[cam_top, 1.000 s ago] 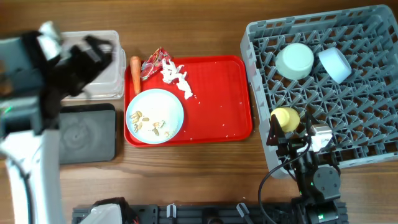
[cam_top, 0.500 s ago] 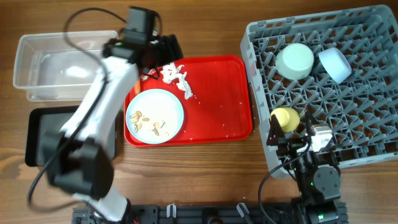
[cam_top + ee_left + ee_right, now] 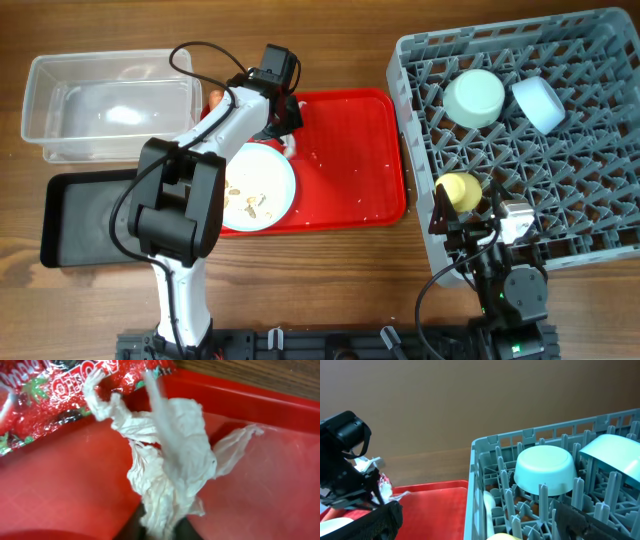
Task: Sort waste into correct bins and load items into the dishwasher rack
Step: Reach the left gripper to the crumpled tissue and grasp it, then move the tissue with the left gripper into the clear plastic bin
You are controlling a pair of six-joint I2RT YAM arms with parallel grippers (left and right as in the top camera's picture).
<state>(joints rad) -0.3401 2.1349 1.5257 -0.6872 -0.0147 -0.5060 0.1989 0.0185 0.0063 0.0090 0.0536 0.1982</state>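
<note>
My left gripper (image 3: pixel 284 120) is down at the back left corner of the red tray (image 3: pixel 350 150), shut on the crumpled white tissue (image 3: pixel 170 470). The tissue bunches between the dark fingertips at the bottom of the left wrist view. The red wrapper (image 3: pixel 60 395) lies just beyond it. A pale blue plate (image 3: pixel 265 190) with beige crumbs (image 3: pixel 245 198) sits on the tray, partly under my arm. My right gripper (image 3: pixel 480 228) hangs open over the near left edge of the grey dishwasher rack (image 3: pixel 600 200), holding nothing.
The clear tub (image 3: pixel 40 100) stands at the back left, with the black tray (image 3: pixel 90 215) in front of it. The rack holds a pale green bowl (image 3: pixel 474 97), a pale blue bowl (image 3: pixel 540 103), a yellow cup (image 3: pixel 460 190) and a white spoon (image 3: pixel 490 502).
My left arm swung from over the clear tub to the tray's back left corner, and its jaws went from open to shut on the tissue. The right arm has not moved.
</note>
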